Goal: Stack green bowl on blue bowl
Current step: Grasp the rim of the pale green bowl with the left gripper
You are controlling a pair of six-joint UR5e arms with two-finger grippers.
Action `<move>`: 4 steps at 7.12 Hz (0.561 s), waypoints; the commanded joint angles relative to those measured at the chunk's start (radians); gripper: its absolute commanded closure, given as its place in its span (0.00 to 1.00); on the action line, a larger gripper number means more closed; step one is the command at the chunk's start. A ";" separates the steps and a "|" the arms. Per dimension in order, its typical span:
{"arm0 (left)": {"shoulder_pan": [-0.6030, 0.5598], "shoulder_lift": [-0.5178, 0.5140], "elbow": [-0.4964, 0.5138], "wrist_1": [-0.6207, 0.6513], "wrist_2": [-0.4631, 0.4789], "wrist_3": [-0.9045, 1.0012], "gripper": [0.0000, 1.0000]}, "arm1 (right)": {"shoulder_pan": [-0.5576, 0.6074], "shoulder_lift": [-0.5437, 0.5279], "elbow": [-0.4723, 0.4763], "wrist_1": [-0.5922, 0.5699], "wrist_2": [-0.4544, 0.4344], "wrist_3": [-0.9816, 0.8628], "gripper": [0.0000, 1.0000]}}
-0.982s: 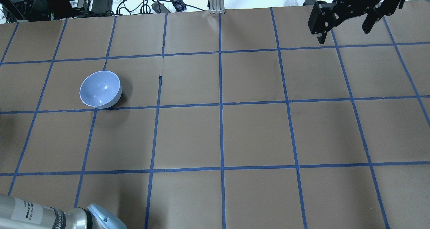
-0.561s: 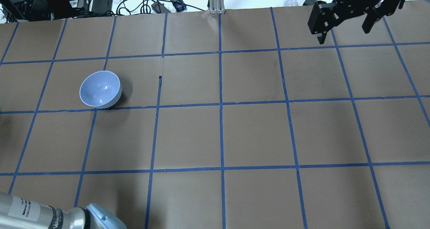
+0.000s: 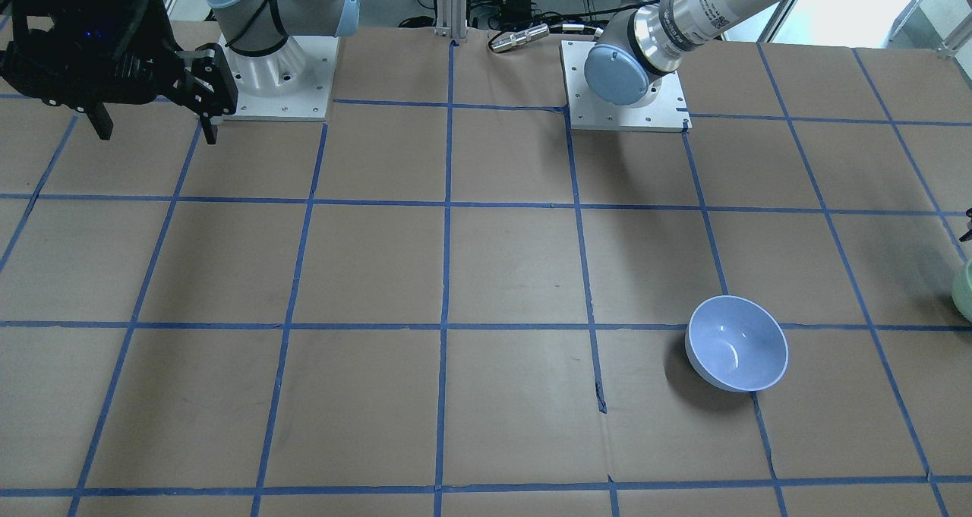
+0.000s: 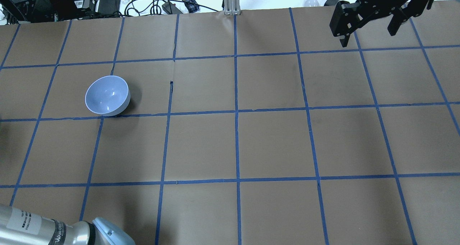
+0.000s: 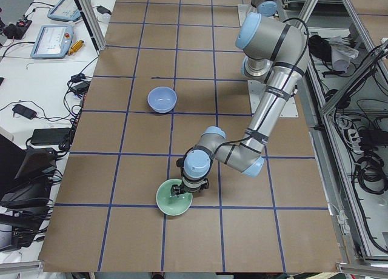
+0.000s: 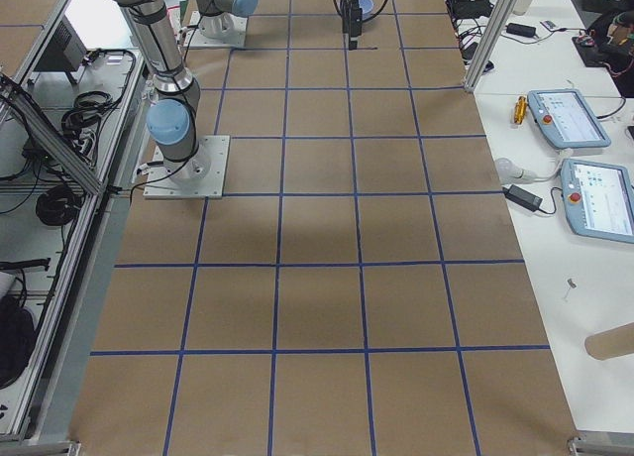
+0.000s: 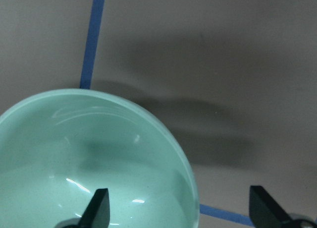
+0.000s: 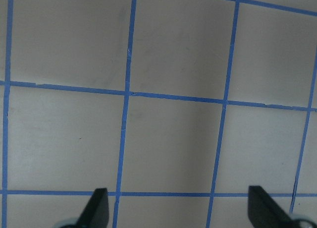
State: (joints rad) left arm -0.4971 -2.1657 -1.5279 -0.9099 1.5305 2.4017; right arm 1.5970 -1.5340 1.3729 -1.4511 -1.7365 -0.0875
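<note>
The round, glossy pale mint-green bowl (image 5: 174, 198) stands upright on the brown paper-covered desk (image 4: 273, 144), which carries a grid of blue tape, close to the desk's edge on the robot's left. The left gripper (image 7: 181, 210) is down at this bowl with its fingers spread. In the left wrist view one dark fingertip (image 7: 99, 208) is inside the bowl, above its shiny inner wall, and the other one is outside the rim, over the paper, so the rim is between them. If a finger already touches the wall, I cannot tell. The round, glossy pale periwinkle-blue bowl (image 4: 107, 95) also stands upright, with nothing inside, in the left half of the desk, further from that left edge and well apart from the green bowl. One of the blue tape lines passes just beside its base. The right gripper (image 4: 367, 38) hangs in the air over the right side of the desk with its fingers wide apart, and it holds nothing; under it, its wrist view shows only paper and tape.
</note>
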 commanded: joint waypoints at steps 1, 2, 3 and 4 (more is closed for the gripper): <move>0.000 -0.038 0.031 0.000 0.000 0.001 0.00 | 0.000 0.000 0.000 0.000 0.000 0.000 0.00; 0.000 -0.051 0.038 0.000 0.002 -0.001 0.00 | 0.000 0.000 0.000 0.000 0.000 0.000 0.00; 0.000 -0.058 0.040 0.000 0.002 0.001 0.02 | 0.000 0.000 0.000 0.000 0.000 0.000 0.00; 0.000 -0.063 0.040 0.000 0.003 -0.001 0.02 | 0.001 0.000 0.000 0.000 0.000 0.000 0.00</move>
State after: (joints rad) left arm -0.4970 -2.2208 -1.4900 -0.9096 1.5327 2.4015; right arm 1.5971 -1.5340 1.3729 -1.4511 -1.7365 -0.0875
